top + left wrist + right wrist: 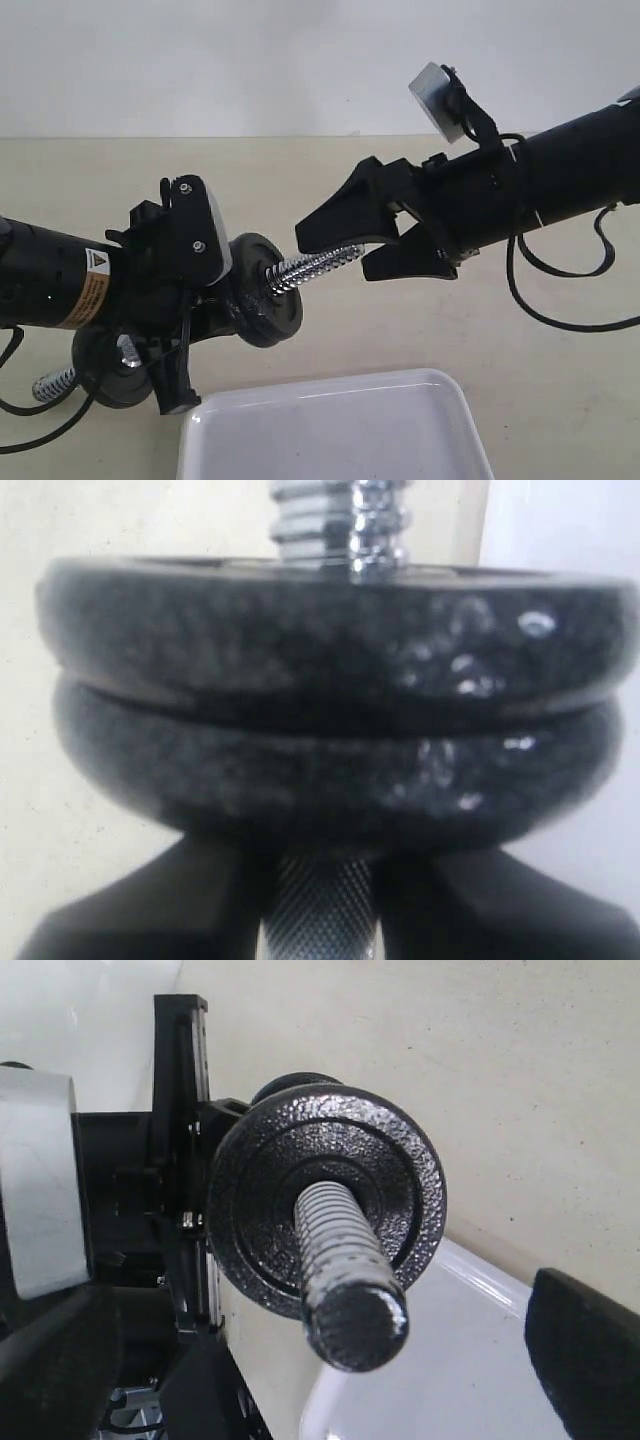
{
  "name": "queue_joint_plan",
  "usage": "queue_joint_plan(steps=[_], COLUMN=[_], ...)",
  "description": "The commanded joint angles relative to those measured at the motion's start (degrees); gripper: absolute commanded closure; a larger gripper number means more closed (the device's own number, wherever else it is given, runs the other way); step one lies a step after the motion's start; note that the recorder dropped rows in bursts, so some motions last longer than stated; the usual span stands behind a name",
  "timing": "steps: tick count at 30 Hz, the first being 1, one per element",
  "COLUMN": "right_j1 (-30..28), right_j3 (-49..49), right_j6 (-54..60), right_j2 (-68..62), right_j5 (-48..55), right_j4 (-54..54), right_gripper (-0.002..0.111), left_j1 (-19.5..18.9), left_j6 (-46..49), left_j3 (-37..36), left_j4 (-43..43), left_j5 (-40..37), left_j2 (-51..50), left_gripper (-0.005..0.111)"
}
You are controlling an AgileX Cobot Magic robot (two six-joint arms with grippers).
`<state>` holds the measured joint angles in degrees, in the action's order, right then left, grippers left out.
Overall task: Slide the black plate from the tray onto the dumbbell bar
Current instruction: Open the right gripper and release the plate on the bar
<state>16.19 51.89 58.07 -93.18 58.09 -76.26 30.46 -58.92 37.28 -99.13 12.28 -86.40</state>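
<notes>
Seemingly the slide is already made. Farthest left in the exterior view, the slim chrome steel dumbbell bar (312,266) starts low, where a threaded tip and one more small black disc (112,380) show under the left arm. From there it climbs rightward to its other threaded tip. The left pincer (320,912) is clenched on the knurled middle of the bar, its fingers (140,910) just behind a pair of stacked discs. Of that pair, the one nearer the free tip I judge to be the task's small round matte-black plate (300,620). It sits on the bar, flush against its twin, with bare thread running on past it toward the right arm.

Further right, the right pincer (335,252) is released, its jaws spread and straddling that free tip; I cannot tell whether either jaw touches the thread. From the right wrist the tip points almost straight back between the jaws, so the bar's long axis lies along this arm's line of reach. Any retreat should therefore go straight back along that axis, up and to the right, where open room shows above the pale tabletop (300,170).

Below the bar and well apart from it lies the glossy white rectangular tray (330,385), and no disc shows in the part in view. A sideways pull could knock the thread and tilt the bar in the left grip
</notes>
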Motion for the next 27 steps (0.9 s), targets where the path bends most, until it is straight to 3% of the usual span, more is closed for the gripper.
queue_joint_plan(steps=[1, 11, 27], right_j1=[-0.3, -0.3, -0.3], right_j3=[0.3, 0.3, 0.3], right_j6=[4.5, 6.7, 6.9], right_j2=[0.6, 3.0, 19.3], right_j5=[1.5, -0.8, -1.9], right_j4=[-0.1, -0.1, 0.3], right_gripper=[0.003, 0.003, 0.003], left_j1=[0.0, 0.0, 0.0], left_j6=[-0.2, -0.2, -0.2], left_j3=[2.1, 3.3, 9.3], left_j4=[2.9, 4.4, 7.1], left_j5=[-0.7, -3.7, -4.1], left_j2=[3.1, 3.1, 3.1], left_gripper=[0.102, 0.102, 0.102])
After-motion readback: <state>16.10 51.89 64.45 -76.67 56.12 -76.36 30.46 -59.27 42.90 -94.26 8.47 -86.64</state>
